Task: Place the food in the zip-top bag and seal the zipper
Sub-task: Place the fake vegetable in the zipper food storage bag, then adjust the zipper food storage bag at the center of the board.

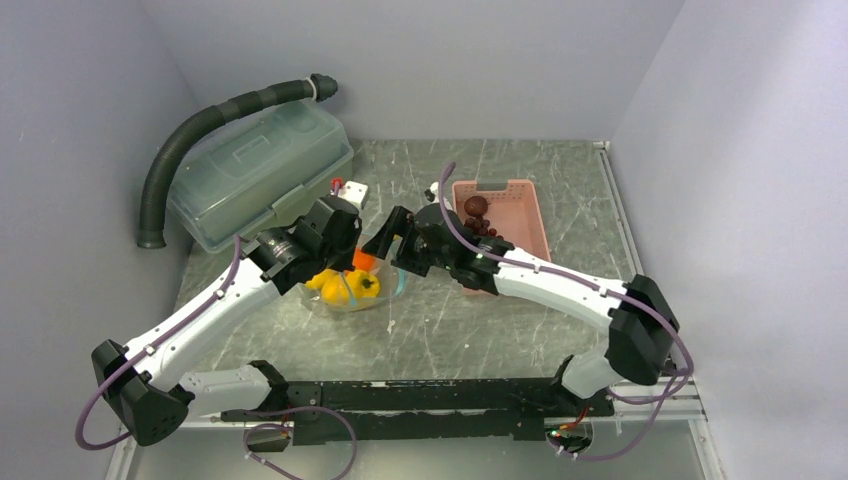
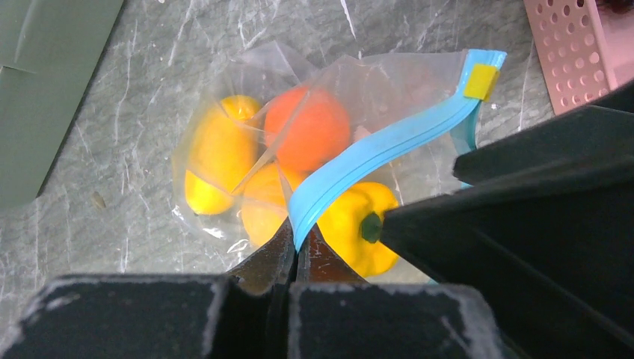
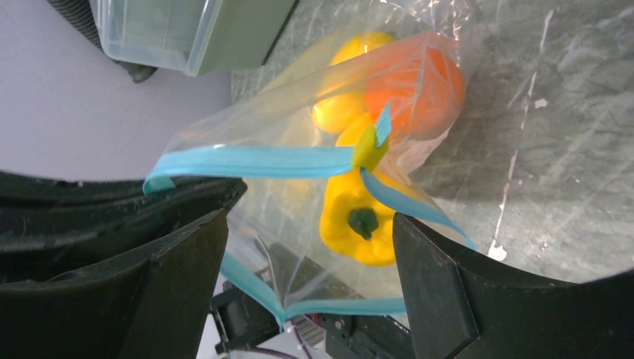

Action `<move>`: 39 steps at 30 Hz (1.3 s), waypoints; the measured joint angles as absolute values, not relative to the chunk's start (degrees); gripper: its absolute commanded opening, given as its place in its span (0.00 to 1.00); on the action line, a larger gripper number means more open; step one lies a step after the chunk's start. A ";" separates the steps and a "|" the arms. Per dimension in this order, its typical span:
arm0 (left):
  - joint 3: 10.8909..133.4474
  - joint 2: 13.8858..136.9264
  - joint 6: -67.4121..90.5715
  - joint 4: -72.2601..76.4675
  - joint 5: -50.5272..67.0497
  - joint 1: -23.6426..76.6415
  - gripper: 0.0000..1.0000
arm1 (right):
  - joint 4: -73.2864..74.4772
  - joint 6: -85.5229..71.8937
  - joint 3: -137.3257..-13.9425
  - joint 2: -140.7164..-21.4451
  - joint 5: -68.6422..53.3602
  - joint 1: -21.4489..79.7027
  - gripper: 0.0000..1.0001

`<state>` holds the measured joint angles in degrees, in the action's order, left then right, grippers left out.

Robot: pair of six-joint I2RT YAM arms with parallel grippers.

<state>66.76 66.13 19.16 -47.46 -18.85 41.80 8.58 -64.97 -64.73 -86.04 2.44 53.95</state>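
zip-top bag (image 2: 374, 82) lies on marble table (image 2: 112, 149) between my arms, left of pink basket (image 1: 525, 215). seen through plastic: round orange fruit (image 2: 306, 131), yellow ovals (image 2: 217, 153); yellow pepper (image 2: 359, 224) just under zipper (image 2: 374, 153). my left gripper (image 2: 297, 258) pinched tight on zipper end, yellow slider (image 2: 481, 81) at other end. my right gripper (image 3: 310, 284) fingers apart, above bag. grape bunch (image 1: 487, 230), brown-red ball (image 1: 477, 205) in basket.
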 measured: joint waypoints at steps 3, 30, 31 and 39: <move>66.76 66.13 19.16 -47.46 -18.85 41.80 0.00 | 9.02 -63.72 -62.87 -83.46 2.50 53.95 0.80; 66.76 66.13 19.16 -47.46 -18.87 41.80 0.00 | 10.02 -61.28 -54.24 -84.64 3.97 56.86 0.54; 66.76 66.13 19.16 -47.46 -18.87 41.80 0.00 | 9.85 -61.25 -54.24 -85.21 3.97 56.90 0.52; 66.76 66.15 19.16 -47.46 -18.87 41.80 0.00 | 8.95 -61.01 -54.61 -87.74 3.31 56.95 0.15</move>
